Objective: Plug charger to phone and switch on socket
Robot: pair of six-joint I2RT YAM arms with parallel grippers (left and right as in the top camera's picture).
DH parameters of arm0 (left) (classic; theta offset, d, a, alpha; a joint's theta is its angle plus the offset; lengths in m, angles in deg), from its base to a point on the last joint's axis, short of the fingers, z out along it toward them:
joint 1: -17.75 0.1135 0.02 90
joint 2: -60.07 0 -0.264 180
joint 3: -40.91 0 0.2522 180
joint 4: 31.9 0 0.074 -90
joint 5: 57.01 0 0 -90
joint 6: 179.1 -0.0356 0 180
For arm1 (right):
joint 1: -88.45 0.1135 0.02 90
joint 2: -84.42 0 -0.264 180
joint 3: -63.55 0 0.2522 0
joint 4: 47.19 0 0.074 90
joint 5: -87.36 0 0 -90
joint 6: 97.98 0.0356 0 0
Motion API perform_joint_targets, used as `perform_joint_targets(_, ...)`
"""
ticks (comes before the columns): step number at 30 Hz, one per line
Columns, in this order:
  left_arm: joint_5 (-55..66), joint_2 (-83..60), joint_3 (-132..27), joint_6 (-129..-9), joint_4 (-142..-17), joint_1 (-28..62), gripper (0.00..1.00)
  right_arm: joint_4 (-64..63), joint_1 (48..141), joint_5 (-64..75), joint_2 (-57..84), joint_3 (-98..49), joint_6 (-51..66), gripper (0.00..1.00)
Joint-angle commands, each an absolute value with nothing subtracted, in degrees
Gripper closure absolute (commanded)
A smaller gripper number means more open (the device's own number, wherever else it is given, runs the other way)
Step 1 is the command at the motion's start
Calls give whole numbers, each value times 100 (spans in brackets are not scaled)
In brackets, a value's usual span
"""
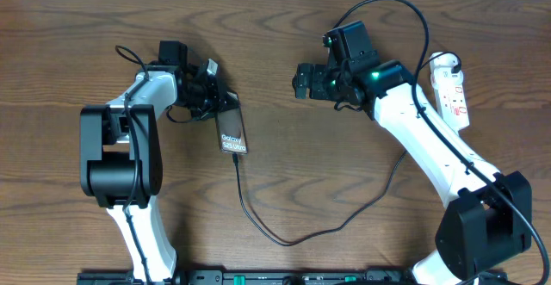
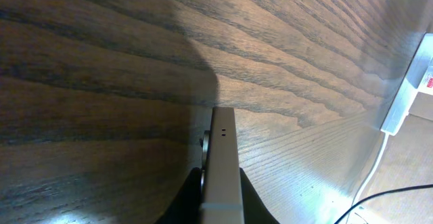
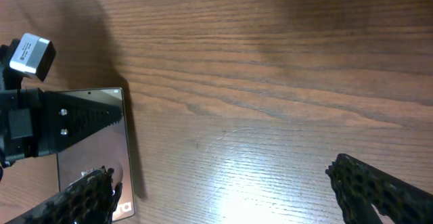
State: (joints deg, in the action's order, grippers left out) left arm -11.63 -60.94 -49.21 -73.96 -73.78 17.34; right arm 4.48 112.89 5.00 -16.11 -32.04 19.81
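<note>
The phone (image 1: pixel 232 132) lay left of centre, long axis running nearly straight away from the robot, its dark face up with the white lettering at the near end. The left gripper (image 1: pixel 211 100) pinched its far end. The right gripper (image 1: pixel 303 80) hovered apart, its 2 fingers spread wide.

**One legible marking**

White lettering "Galaxy S25 Ultra" stands on the face of the phone (image 1: pixel 232 134), at the end farthest from the left claw (image 1: pixel 213 102) that grips it. Red marks on the socket (image 1: pixel 451 91) are too small to read.
</note>
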Motion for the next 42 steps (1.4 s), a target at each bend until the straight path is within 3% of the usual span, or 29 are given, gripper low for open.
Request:
perform_joint_targets(1,-1194,-6092,-4862,-7451,-7413,1699,92,448,11305,435,-1502,-3308,1940,1)
perform_joint_targets(15,-979,-6092,-4761,-7449,-7411,1702,92,450,11305,435,-1502,-3308,1940,1)
perform_joint_targets(19,-979,-6092,-4761,-7449,-7411,1702,79,450,11305,435,-1502,-3308,1940,1)
perform_joint_targets(37,-977,-6092,-4761,-7449,-7413,1702,74,450,11309,435,-1502,-3308,1940,1)
perform_joint_targets(42,-837,-6092,-4761,-7444,-7439,1702,68,450,11309,435,-1502,-3308,1940,1)
